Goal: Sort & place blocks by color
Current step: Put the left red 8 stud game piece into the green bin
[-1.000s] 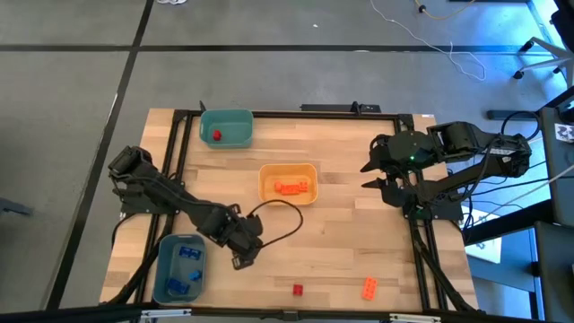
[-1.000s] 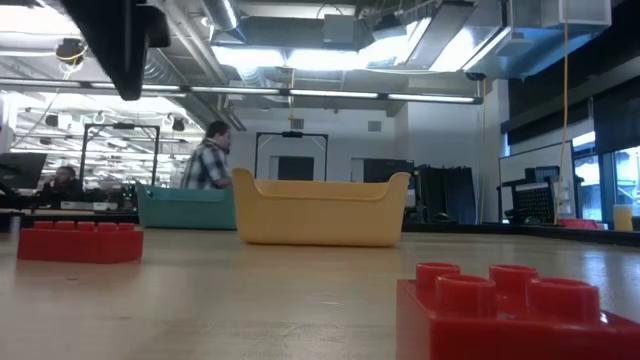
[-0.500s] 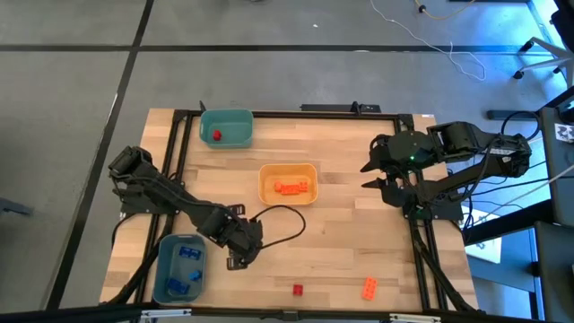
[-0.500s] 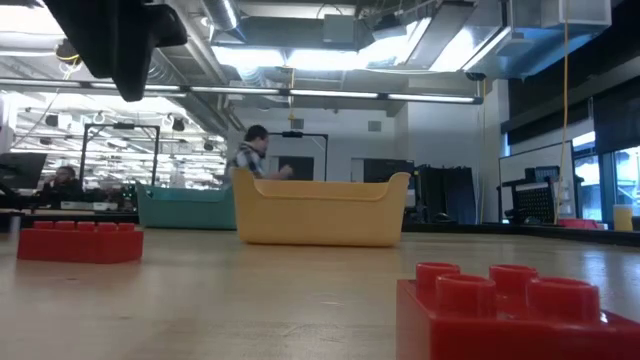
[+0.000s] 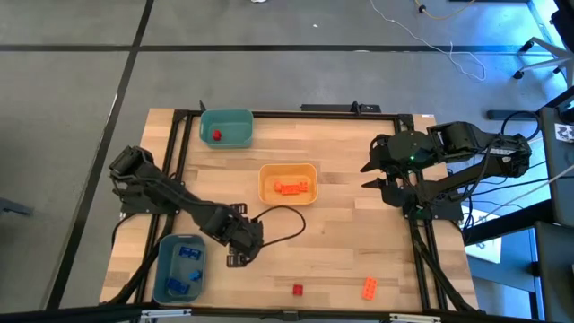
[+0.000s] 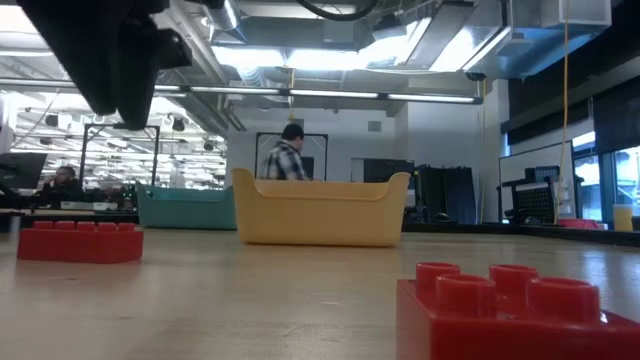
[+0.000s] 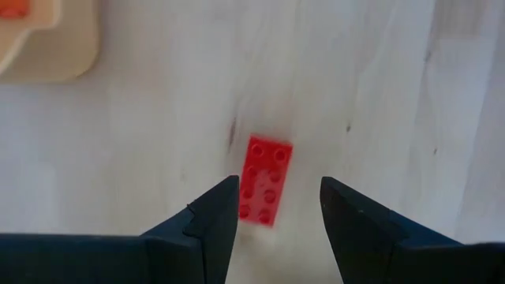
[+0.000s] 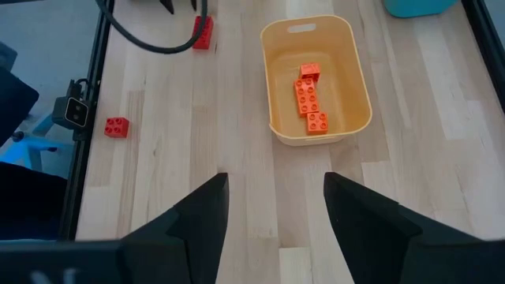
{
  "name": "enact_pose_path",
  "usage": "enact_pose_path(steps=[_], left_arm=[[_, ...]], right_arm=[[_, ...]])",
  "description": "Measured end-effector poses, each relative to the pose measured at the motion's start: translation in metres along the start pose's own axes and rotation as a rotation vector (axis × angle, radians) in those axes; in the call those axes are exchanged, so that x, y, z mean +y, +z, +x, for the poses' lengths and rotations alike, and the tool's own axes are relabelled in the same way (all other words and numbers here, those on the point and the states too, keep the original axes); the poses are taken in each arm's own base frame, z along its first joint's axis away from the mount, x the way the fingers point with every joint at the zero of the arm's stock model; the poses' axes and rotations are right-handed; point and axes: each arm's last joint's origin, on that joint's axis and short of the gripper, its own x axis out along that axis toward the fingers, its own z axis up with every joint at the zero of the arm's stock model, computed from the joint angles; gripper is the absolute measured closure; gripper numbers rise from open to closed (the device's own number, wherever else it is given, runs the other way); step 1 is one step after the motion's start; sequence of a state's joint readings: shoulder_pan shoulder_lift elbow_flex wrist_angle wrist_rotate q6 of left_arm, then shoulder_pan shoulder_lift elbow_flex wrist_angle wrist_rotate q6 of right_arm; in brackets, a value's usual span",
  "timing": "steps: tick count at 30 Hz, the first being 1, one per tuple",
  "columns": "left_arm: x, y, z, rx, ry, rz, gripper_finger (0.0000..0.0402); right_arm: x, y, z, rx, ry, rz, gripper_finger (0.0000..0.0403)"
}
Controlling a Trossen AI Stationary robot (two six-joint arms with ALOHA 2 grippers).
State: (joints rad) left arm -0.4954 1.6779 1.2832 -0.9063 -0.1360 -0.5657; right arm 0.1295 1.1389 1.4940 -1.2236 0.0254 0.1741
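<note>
My left gripper is open and hangs above a red oblong brick that lies flat on the table, one finger on either side of it and neither touching. In the high view this gripper hides the brick. The low view shows the brick under the dark gripper. A small red brick and an orange brick lie near the table's near edge. My right gripper is open and waits at the right side.
The teal bin at the far left holds one red brick. The yellow-orange bin in the middle holds orange bricks. The blue bin at the near left holds blue bricks. A black cable loops beside my left gripper. A person walks in the room behind.
My left gripper has shifted a little toward the table's left edge and come lower over the red oblong brick. The bricks have stayed where they were. The person in the background has walked to the right.
</note>
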Motion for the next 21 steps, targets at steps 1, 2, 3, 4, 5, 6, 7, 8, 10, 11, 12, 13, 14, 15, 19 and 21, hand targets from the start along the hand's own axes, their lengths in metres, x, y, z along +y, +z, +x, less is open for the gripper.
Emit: enact_pose_path(steps=[1,2,3,4,5,6,7,8,10,11,12,13,14,15,19,21], left_arm=[[-0.002,-0.001,0.003,-0.012,-0.009,0.004,0.023],[-0.003,-0.003,0.006,-0.018,-0.014,0.009,0.023],[-0.004,-0.005,0.008,-0.019,-0.014,0.017,0.023],[-0.004,-0.007,0.011,-0.019,-0.012,0.034,0.023],[-0.004,-0.009,0.014,-0.02,-0.012,0.049,0.023],[-0.004,-0.011,0.018,-0.019,-0.011,0.061,0.023],[-0.003,-0.013,0.021,-0.017,-0.01,0.065,0.023],[-0.003,-0.015,0.023,-0.014,-0.008,0.066,0.023],[-0.001,-0.017,0.027,-0.015,-0.007,0.071,0.023],[-0.001,-0.019,0.03,-0.014,-0.006,0.077,0.023],[0.0,-0.021,0.033,-0.011,-0.004,0.085,0.023],[0.001,-0.023,0.035,-0.007,-0.002,0.092,0.023],[0.001,-0.024,0.037,-0.006,-0.001,0.096,0.023],[0.002,-0.025,0.038,-0.005,-0.003,0.099,0.023],[0.003,-0.029,0.044,-0.001,-0.005,0.103,0.023],[0.004,-0.031,0.049,-0.015,-0.013,0.102,0.023]], right_arm=[[0.0,0.0,0.0,0.0,0.0,0.0,0.0194],[0.0,0.0,0.0,0.0,0.0,0.0,0.0194],[0.0,0.0,0.0,0.0,0.0,0.0,0.0194],[0.0,0.0,0.0,0.0,0.0,0.0,0.0194],[0.0,0.0,0.0,0.0,0.0,0.0,0.0194],[0.0,0.0,0.0,0.0,0.0,0.0,0.0194],[0.0,0.0,0.0,0.0,0.0,0.0,0.0194],[0.0,0.0,0.0,0.0,0.0,-0.001,0.0194],[0.0,0.0,0.0,0.0,0.0,-0.001,0.0194],[0.0,0.0,0.0,0.0,0.0,-0.001,0.0194],[0.0,0.0,0.0,0.0,0.0,-0.001,0.0194],[0.0,0.0,0.0,0.0,0.0,-0.002,0.0194],[0.0,0.0,0.0,0.0,0.0,-0.002,0.0194],[0.0,0.0,0.0,0.0,0.0,-0.002,0.0194],[0.0,0.0,0.0,0.0,0.0,-0.003,0.0194],[0.0,0.0,0.0,0.0,0.0,-0.003,0.0194]])
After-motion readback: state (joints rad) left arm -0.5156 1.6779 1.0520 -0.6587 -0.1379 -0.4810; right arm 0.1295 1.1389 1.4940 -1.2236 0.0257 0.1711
